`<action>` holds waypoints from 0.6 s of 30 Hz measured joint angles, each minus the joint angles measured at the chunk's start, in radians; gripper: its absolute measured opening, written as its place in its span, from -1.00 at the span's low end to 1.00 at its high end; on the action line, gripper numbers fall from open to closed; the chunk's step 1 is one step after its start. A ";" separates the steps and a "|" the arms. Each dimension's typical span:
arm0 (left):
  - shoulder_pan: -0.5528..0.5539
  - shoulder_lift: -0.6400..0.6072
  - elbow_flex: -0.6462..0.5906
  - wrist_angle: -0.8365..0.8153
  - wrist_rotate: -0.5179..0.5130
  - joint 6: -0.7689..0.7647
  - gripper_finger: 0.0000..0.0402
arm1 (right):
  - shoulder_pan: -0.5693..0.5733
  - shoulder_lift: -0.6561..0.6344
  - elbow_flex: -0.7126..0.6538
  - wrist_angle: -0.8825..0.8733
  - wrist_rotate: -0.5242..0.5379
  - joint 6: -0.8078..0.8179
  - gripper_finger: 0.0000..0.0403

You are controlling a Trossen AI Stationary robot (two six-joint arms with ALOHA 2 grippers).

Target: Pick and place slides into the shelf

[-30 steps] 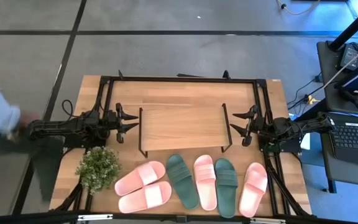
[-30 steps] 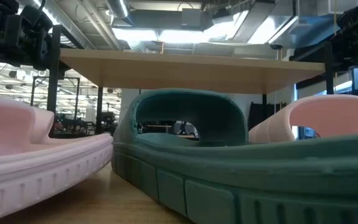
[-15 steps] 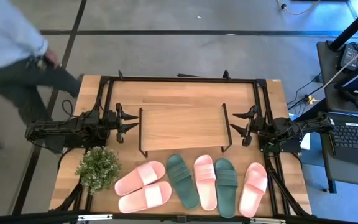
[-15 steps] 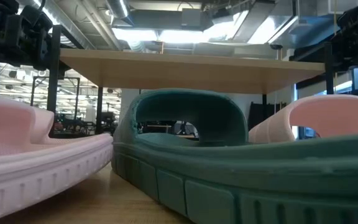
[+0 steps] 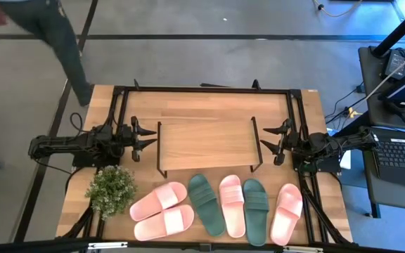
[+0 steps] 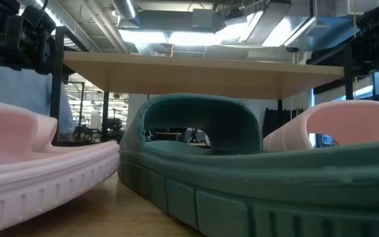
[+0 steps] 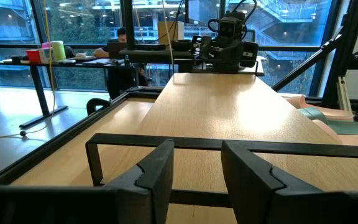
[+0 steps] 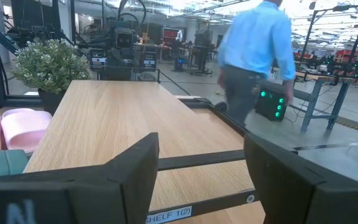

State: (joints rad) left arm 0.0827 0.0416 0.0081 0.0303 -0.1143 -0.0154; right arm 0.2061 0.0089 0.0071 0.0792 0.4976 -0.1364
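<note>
While the high view is showing six slides [image 5: 220,206] lying in a row along the table's [image 5: 308,105] 6 o'clock edge, the right wrist view is catching a person [image 8: 253,59] walking beyond it. Four slides are running lengthwise 12 to 6, the two leftmost pink ones slanting, all clear of the empty shelf [image 5: 206,144] at centre. The left gripper [image 5: 145,138] at 9 and right gripper [image 5: 267,140] at 3 are waiting beside the shelf's ends, fingers spread, gripping nothing.

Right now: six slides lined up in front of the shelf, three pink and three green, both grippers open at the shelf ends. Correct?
Not quite. The high view shows four pink slides and two green. The rest holds: shelf bare, left gripper and right gripper open at its ends.
</note>
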 joint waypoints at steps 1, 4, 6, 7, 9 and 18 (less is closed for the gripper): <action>0.000 0.000 0.000 0.000 0.000 0.000 -0.36 | 0.000 0.000 0.000 0.000 0.000 0.000 0.17; 0.000 0.000 0.000 0.000 0.000 0.000 -0.36 | 0.000 0.000 0.000 0.002 0.000 0.000 0.17; 0.000 0.000 0.000 0.000 0.000 0.000 -0.36 | 0.000 0.000 0.000 0.007 0.000 0.009 0.17; 0.000 0.000 0.000 0.000 0.000 0.000 -0.36 | 0.000 0.000 0.000 0.007 0.000 0.025 0.17; 0.000 0.000 0.000 0.000 0.000 0.000 -0.36 | 0.000 0.000 0.000 0.006 0.000 0.052 0.17; 0.000 0.000 0.000 0.000 0.000 0.000 -0.36 | 0.000 0.000 0.000 0.000 -0.001 0.044 0.17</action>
State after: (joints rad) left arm 0.0828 0.0418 0.0082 0.0303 -0.1139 -0.0154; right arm 0.2059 0.0090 0.0071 0.0788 0.4965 -0.0925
